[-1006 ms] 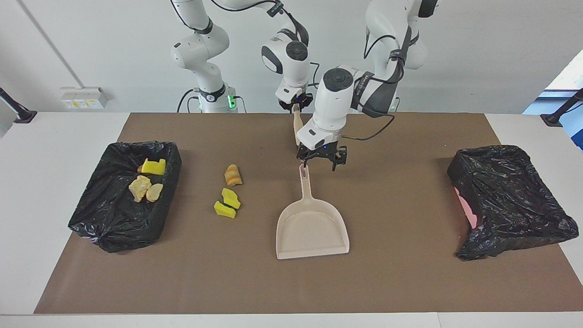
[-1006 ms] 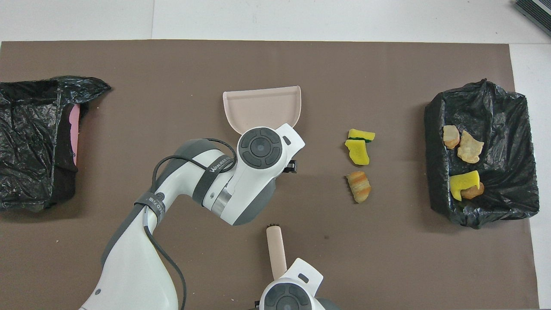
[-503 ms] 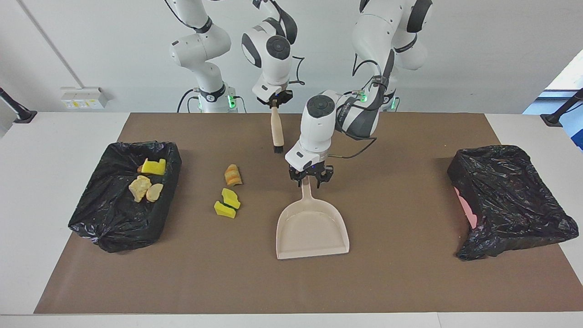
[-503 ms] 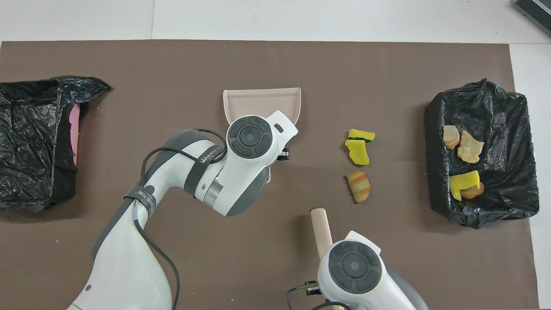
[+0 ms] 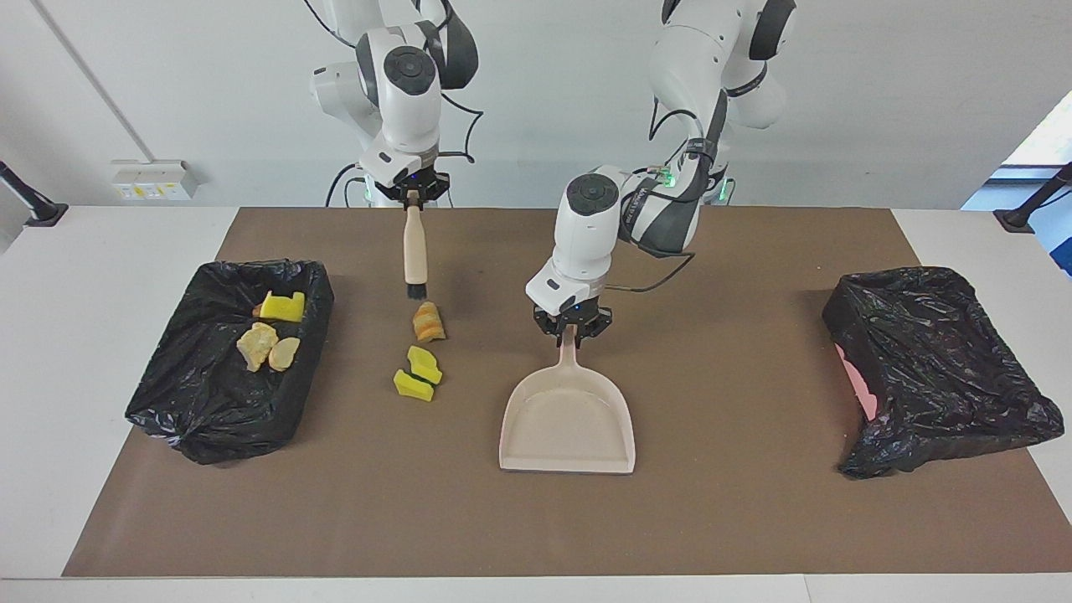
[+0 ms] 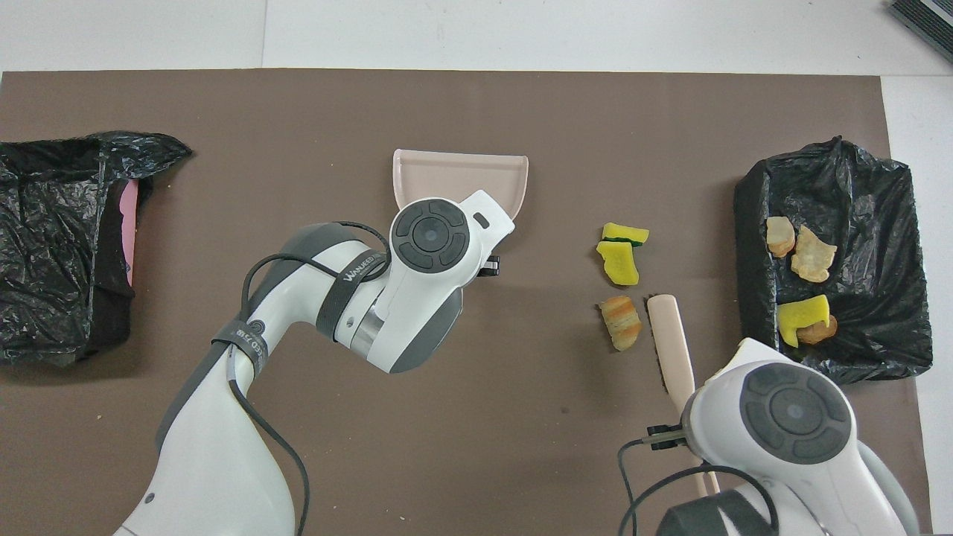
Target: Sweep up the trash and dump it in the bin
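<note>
On the brown mat lie three bits of trash: an orange-brown lump and two yellow sponge chunks. My right gripper is shut on the handle of the beige brush, which is held roughly level, bristles well above the mat, nearer to the robots than the lump. The beige dustpan lies mid-table. My left gripper is shut on its handle. In the overhead view the left hand hides that grip.
A bin lined with a black bag stands at the right arm's end and holds several trash bits. A second black-bagged bin stands at the left arm's end, pink showing at one side.
My left gripper closed on the dustpan handle, and the pan shifted slightly. The right arm carried the brush toward its own end of the table, over to the trash.
</note>
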